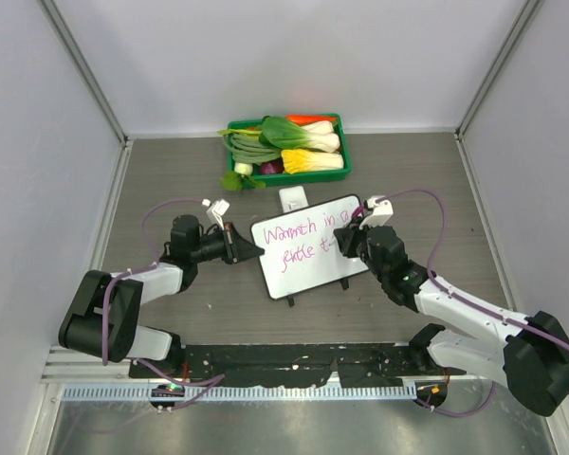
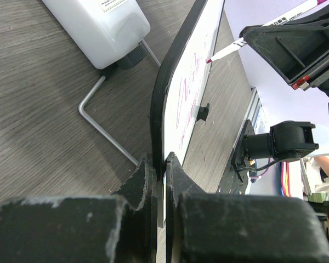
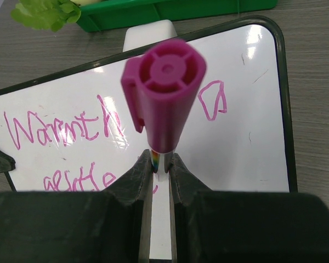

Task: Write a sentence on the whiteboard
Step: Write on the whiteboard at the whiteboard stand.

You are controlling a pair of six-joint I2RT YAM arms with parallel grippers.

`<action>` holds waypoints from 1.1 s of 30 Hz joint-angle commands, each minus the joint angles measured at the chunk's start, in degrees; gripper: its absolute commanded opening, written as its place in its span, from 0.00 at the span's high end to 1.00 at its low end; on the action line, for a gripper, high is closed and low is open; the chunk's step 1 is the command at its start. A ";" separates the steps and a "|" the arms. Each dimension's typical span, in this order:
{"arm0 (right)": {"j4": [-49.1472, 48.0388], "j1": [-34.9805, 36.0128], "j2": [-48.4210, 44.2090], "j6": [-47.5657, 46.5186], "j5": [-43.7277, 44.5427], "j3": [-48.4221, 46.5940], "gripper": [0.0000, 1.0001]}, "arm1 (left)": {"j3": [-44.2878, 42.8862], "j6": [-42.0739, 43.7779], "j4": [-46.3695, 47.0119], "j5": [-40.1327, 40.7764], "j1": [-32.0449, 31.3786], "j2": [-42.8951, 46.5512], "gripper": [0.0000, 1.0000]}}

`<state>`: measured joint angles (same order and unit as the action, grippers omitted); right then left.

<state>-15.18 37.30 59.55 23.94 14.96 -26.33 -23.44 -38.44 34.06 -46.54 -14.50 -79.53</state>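
The whiteboard (image 1: 313, 265) lies tilted at the table's middle. The pink sentence (image 1: 299, 234) runs across it in two lines, "Warmth in a" above a shorter second line. My left gripper (image 1: 254, 253) is shut on the board's left rim; in the left wrist view its jaws (image 2: 160, 164) pinch the dark edge of the whiteboard (image 2: 189, 82). My right gripper (image 1: 353, 239) is shut on a magenta marker (image 3: 164, 87), which stands over the whiteboard (image 3: 252, 109) with its tip (image 2: 211, 59) at the surface, right of the second line of the sentence (image 3: 60, 129).
A green tray (image 1: 339, 123) of vegetables stands at the back. A small white box (image 1: 293, 198) sits just behind the board, and a bent metal rod (image 2: 98, 118) lies next to the box (image 2: 98, 27). Two black feet (image 1: 289, 300) stick out at the board's near edge.
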 commanded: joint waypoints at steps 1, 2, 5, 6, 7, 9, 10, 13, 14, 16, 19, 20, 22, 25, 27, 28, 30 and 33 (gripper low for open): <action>2.61 -0.03 -0.84 0.23 1.04 1.80 0.99 | 0.50 3.90 -0.40 5.15 0.26 -0.89 1.00; 2.87 -0.03 -1.10 0.31 1.47 1.89 0.99 | 0.50 3.89 -0.40 5.15 0.26 -0.89 1.00; 3.23 -0.03 -1.45 0.14 2.70 1.98 0.99 | 0.59 3.89 -0.49 5.24 0.26 -0.72 1.00; 3.31 -0.12 -1.45 -0.12 2.88 1.89 0.99 | 0.68 3.98 -0.49 5.24 0.18 -0.54 1.00; 3.49 -0.03 -1.54 -0.39 3.05 1.63 0.99 | 0.68 3.98 -0.58 5.32 0.26 -0.54 1.00; 3.75 -0.03 -1.46 -0.48 3.67 1.37 0.99 | 0.68 3.98 -0.66 5.32 0.26 -0.54 1.00; 3.93 -0.03 -1.54 -0.39 4.02 1.37 0.99 | 0.68 3.98 -0.58 5.32 0.26 -0.54 1.00; 4.10 0.05 -1.54 -0.48 5.87 1.02 0.99 | 0.68 3.90 -0.66 5.32 0.18 -0.54 1.00; 3.93 0.05 -1.54 -0.39 6.39 0.75 0.99 | 0.59 3.98 -0.58 5.32 0.18 -0.45 1.00; 3.84 -0.03 -1.54 -0.48 7.01 0.23 0.99 | 0.59 3.98 -0.66 5.32 0.18 -0.63 1.00; 2.97 -0.03 -1.54 -0.65 7.71 -0.65 0.99 | 0.68 4.07 -0.67 5.32 0.18 -0.45 1.00; 2.88 -0.03 -1.37 -0.74 7.98 -1.26 0.99 | 0.68 4.07 -0.75 5.32 0.26 -0.45 1.00; 2.52 -0.12 -0.93 -0.92 7.98 -2.23 0.99 | 0.76 4.07 -0.67 5.32 0.18 -0.54 1.00; 1.91 -0.03 0.30 -0.92 7.98 -3.29 0.99 | 0.59 4.07 -0.67 5.24 0.18 -0.45 1.00; 1.38 -0.03 0.92 -1.01 7.28 -3.82 0.99 | 0.68 4.07 -0.67 5.24 0.26 -0.45 1.00; 1.29 -0.03 1.09 -0.74 6.75 -3.99 0.99 | 0.68 4.07 -0.75 5.24 0.09 -0.54 1.00; 0.59 0.05 1.53 -0.66 5.44 -4.08 0.99 | 0.68 4.07 -0.75 5.24 0.26 -0.37 1.00; 0.15 -0.03 1.71 -0.30 3.33 -3.91 0.99 | 0.59 4.16 -0.75 5.24 0.18 -0.37 1.00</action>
<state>-12.88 37.41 60.36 23.90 19.62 -28.53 -23.44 -38.50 34.09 -46.57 -14.50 -79.53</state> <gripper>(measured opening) 0.173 0.043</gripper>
